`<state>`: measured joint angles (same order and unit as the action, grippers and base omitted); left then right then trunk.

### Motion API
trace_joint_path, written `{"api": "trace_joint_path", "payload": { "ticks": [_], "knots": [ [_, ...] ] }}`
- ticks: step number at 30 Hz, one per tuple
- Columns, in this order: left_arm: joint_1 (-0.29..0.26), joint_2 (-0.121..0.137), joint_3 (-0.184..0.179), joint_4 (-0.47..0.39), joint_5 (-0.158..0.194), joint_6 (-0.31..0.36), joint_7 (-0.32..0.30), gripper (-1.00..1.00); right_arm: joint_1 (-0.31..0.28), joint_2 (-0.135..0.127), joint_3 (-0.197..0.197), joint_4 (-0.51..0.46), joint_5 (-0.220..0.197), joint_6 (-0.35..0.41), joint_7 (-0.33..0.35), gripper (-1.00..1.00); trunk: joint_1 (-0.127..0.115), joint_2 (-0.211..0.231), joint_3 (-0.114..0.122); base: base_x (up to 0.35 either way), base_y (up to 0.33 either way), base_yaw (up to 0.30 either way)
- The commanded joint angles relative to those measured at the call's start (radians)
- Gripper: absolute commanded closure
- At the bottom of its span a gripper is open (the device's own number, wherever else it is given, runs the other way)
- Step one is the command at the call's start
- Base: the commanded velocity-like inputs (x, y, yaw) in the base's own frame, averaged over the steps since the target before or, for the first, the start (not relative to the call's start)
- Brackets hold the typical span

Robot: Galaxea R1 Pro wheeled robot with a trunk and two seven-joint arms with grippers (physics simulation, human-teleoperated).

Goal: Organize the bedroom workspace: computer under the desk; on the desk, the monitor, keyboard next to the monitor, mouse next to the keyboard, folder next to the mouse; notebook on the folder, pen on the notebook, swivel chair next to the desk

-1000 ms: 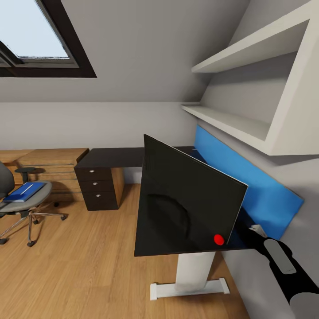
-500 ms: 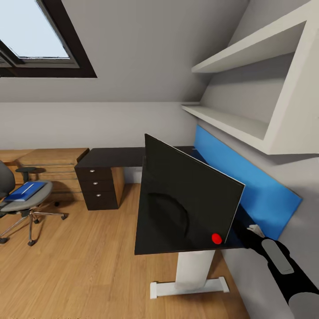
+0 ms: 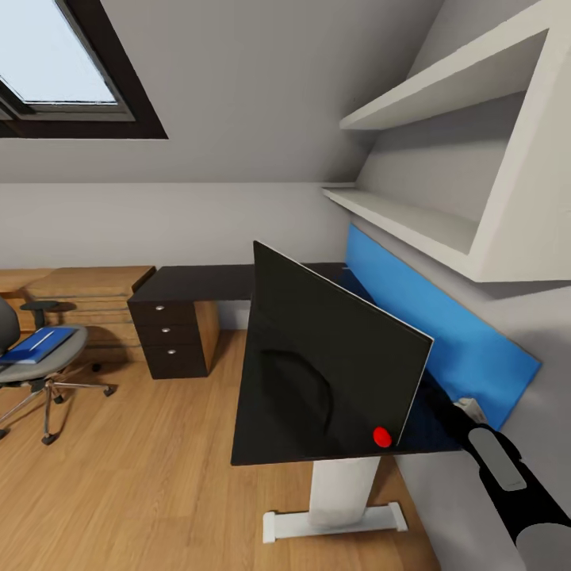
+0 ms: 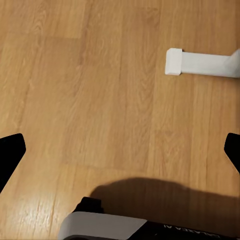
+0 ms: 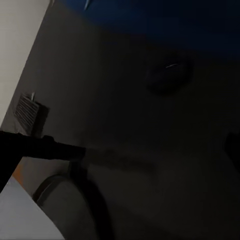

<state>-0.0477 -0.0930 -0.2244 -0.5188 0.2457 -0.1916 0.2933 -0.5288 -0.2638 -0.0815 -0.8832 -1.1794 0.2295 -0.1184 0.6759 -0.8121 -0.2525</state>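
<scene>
Monitor [image 3: 329,361] tilted on desk [image 3: 198,281], shifted slightly since a second ago (camera also moved); right gripper [image 3: 468,408] behind it, grip unreadable; left gripper [image 4: 120,150] spread apart.

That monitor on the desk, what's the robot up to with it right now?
The monitor stands on the black desk, and the robot's right arm reaches in behind its right edge. Whether the right pincer holds anything is hidden. The left pincer hangs open over bare floor. The blue folder lies on the swivel chair, untouched.
</scene>
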Motion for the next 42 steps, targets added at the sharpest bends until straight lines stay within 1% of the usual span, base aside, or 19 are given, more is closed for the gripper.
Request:
{"api": "trace_joint_path", "payload": {
  "ticks": [1,3,4,17,21,27,36,41,42],
  "knots": [
    [-0.001,0.001,-0.008,0.000,0.010,-0.005,0.007,-1.00,0.000,0.000,-0.001,-0.002,-0.009,-0.002,0.001,-1.00,0.000,-0.001,-0.001,0.054,-0.041,0.000],
    [-0.001,0.000,-0.008,0.000,0.010,-0.005,0.006,-1.00,0.000,0.000,-0.001,-0.003,-0.008,-0.016,0.030,-1.00,0.000,-0.001,-0.001,0.031,-0.024,0.000],
    [-0.001,0.000,-0.008,0.000,0.009,-0.006,0.006,-1.00,0.000,0.000,-0.001,-0.003,-0.007,-0.024,0.055,-1.00,0.000,-0.001,-0.001,0.011,-0.009,0.000],
    [-0.001,0.000,-0.007,0.000,0.010,-0.006,0.006,-1.00,0.000,0.001,0.009,-0.013,-0.007,-0.026,0.107,-1.00,0.000,-0.001,-0.001,0.002,-0.002,0.000],
    [-0.001,0.001,-0.007,0.000,0.010,-0.006,0.007,-1.00,0.001,0.002,0.032,-0.043,-0.008,-0.026,0.111,-1.00,0.000,-0.001,-0.001,0.000,0.000,0.000],
    [-0.001,0.001,-0.007,0.000,0.010,-0.006,0.007,-1.00,0.001,0.003,0.068,-0.061,-0.008,-0.026,0.114,-1.00,0.000,-0.001,-0.001,0.000,0.000,0.000],
    [-0.001,0.001,-0.009,0.000,0.010,-0.006,0.009,-1.00,0.001,0.003,0.075,-0.062,-0.006,-0.027,0.117,-1.00,0.000,-0.001,-0.001,-0.001,0.000,0.086],
    [-0.001,0.001,-0.009,0.000,0.010,-0.005,0.009,-1.00,0.001,0.003,0.079,-0.062,-0.006,-0.027,0.117,-1.00,0.000,-0.001,-0.001,-0.184,0.000,0.145],
    [-0.001,0.001,-0.009,0.000,0.011,-0.005,0.009,-1.00,0.001,0.003,0.101,-0.062,0.004,-0.027,0.117,-1.00,0.000,-0.001,-0.001,-0.132,0.000,0.145]
  ]
}}
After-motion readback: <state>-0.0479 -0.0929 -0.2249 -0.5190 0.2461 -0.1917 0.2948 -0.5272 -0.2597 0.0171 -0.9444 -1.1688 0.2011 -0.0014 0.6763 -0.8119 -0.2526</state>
